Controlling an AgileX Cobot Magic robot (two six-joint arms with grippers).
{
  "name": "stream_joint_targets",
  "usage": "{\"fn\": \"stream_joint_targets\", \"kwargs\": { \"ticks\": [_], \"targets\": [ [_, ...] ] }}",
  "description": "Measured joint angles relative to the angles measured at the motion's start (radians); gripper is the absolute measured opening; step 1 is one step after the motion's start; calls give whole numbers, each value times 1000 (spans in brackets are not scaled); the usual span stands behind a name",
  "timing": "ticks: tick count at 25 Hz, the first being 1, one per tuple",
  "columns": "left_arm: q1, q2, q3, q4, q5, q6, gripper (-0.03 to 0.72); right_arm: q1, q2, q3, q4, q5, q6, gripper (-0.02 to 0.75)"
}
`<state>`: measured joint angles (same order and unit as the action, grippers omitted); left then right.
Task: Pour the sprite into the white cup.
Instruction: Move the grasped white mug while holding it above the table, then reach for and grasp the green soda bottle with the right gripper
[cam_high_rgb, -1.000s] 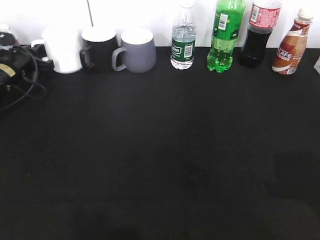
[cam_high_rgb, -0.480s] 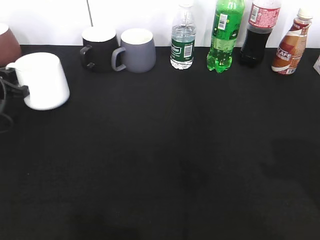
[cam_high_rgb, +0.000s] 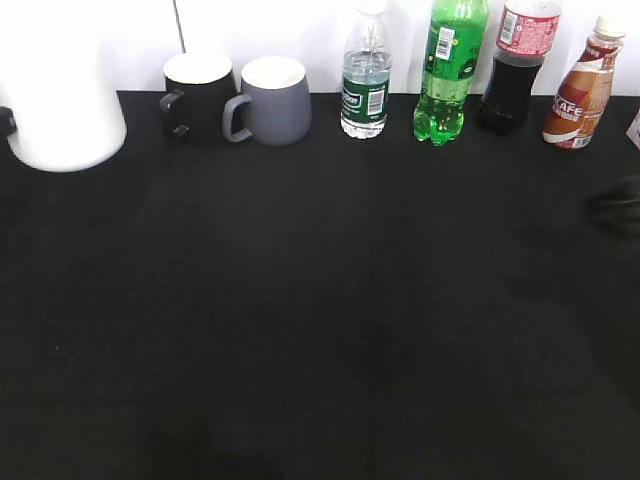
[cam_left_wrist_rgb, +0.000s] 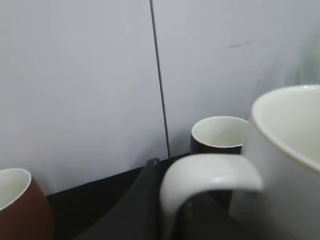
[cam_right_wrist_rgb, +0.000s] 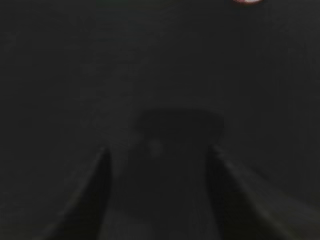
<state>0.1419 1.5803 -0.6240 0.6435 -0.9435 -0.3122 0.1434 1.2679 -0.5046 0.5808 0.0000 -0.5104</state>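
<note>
Clamped on white cup (cam_high_rgb: 62, 105) handle by left gripper (cam_left_wrist_rgb: 167, 210); right gripper (cam_right_wrist_rgb: 157, 165) spread, empty; next, fetching sprite (cam_high_rgb: 450, 70)

Brown coffee bottle (cam_high_rgb: 583, 92), far right of the back row, label reads "CAFE"; other bottle labels illegible.

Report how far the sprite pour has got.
Done: nothing poured yet. The sprite stands upright in the back row, ungripped.
In hand: the left gripper holds the white cup by its handle, one finger beside the loop, at the table's left edge.
Left: the right gripper, open over bare cloth, must fetch the sprite, open it if capped, and pour.
</note>
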Motion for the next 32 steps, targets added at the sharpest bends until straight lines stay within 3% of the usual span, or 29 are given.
{"fn": "stream_joint_targets", "kwargs": {
  "ticks": [2,4,6,8,9,11,13,16,19,21,23,24,25,28,32],
  "targets": [
    [0,-14,0,3,12,-16,36,50,165,0,32,-159,83,482],
    [0,-14,0,5,15,-18,36,53,253,-8,-32,-241,269,384],
    [0,-14,0,7,14,-19,36,55,266,-15,-304,-391,339,336],
    [0,-14,0,22,14,-19,36,55,283,1,-600,-676,523,309],
    [0,-14,0,38,14,-19,36,55,302,22,-692,-846,599,288],
    [0,-14,0,50,6,-19,36,56,380,84,-737,-1059,620,272],
    [0,-14,0,57,-41,-27,36,56,524,116,-753,-1188,510,271],
    [0,-14,0,74,-78,-35,36,56,702,71,-719,-1198,510,253],
    [0,-14,0,100,-83,-39,36,56,708,-5,-742,-1205,552,197],
    [0,-14,0,102,-85,-39,36,56,709,-79,-816,-1206,564,242],
    [0,-14,0,119,-85,-43,36,56,709,-137,-845,-1208,642,445],
    [0,-14,0,131,-86,-50,36,56,709,-149,-806,-1209,681,573],
    [0,-14,0,136,-87,-57,36,56,709,-153,-756,-1210,692,636],
    [0,-14,0,139,-93,-62,36,56,720,-172,-730,-1211,700,651],
    [0,-14,0,168,-91,-64,36,56,869,-311,-824,-1212,737,621]
  ]
}}
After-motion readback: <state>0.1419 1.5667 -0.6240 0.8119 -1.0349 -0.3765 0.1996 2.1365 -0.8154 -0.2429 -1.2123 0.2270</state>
